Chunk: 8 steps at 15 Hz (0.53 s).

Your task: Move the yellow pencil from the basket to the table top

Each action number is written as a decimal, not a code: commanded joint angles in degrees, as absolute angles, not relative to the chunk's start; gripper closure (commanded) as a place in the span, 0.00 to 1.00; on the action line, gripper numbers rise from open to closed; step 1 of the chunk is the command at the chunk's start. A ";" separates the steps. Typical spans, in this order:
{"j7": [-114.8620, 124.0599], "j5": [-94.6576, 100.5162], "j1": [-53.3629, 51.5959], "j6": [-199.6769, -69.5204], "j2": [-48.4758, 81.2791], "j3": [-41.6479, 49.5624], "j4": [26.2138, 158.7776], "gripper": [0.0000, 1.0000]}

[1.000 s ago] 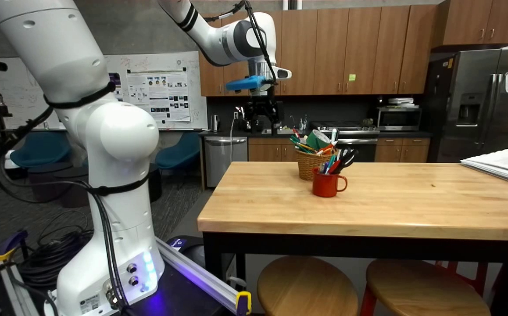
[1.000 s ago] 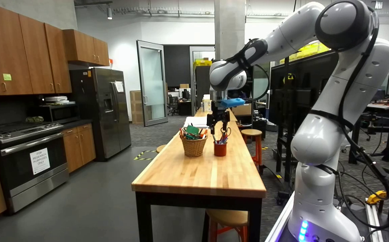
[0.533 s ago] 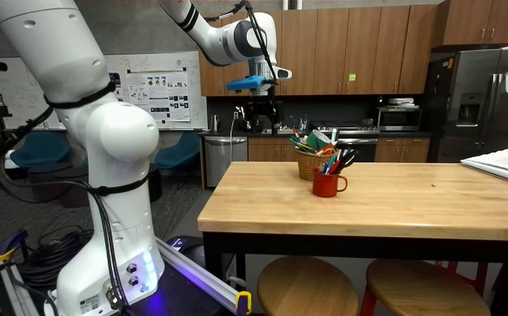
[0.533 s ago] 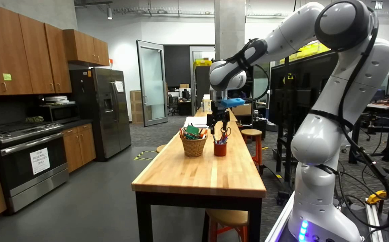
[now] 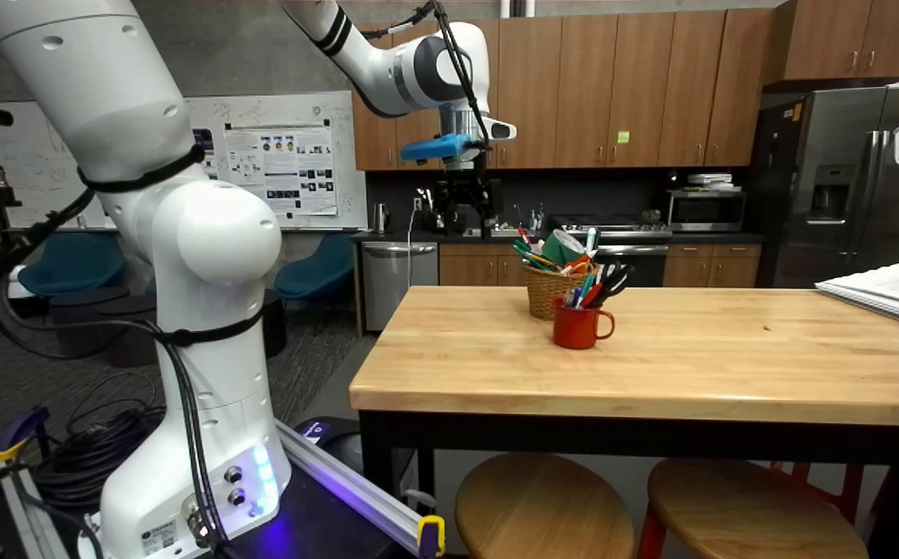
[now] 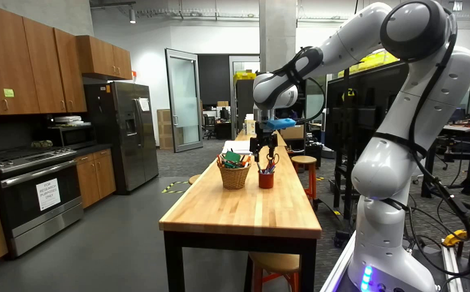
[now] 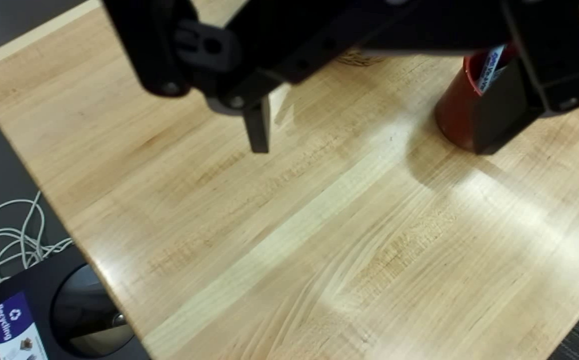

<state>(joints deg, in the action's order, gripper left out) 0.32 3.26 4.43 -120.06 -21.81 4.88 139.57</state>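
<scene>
The small brown woven basket (image 5: 543, 295) stands on the light-wood table top (image 5: 698, 357), packed with pens and a green roll. It also shows in an exterior view (image 6: 235, 179); only a sliver of its weave (image 7: 360, 58) shows in the wrist view, behind the gripper. A thin yellowish stick (image 5: 543, 262) leans out of the basket; it is too small to tell surely as the yellow pencil. My gripper (image 5: 466, 223) hangs above the table top, apart from the basket. In the wrist view its fingers (image 7: 377, 134) are wide apart with nothing between them.
A red mug (image 5: 576, 328) with pens and scissors stands beside the basket; it also shows in the wrist view (image 7: 454, 117), partly behind a finger. White papers (image 5: 896, 293) lie farther along the table. Stools (image 5: 544, 505) stand below. A recycling bin (image 7: 14, 320) is beside the table edge.
</scene>
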 commanded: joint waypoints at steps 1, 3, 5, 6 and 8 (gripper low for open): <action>-0.24 3.32 4.90 -120.37 -21.17 4.99 138.72 0.00; -0.42 3.58 5.24 -120.63 -20.54 5.34 137.93 0.00; -0.61 3.82 5.77 -120.72 -19.55 5.84 136.62 0.00; -0.67 3.89 6.10 -120.70 -18.84 6.16 135.74 0.00; -0.50 4.01 6.69 -121.21 -17.51 6.65 134.21 0.00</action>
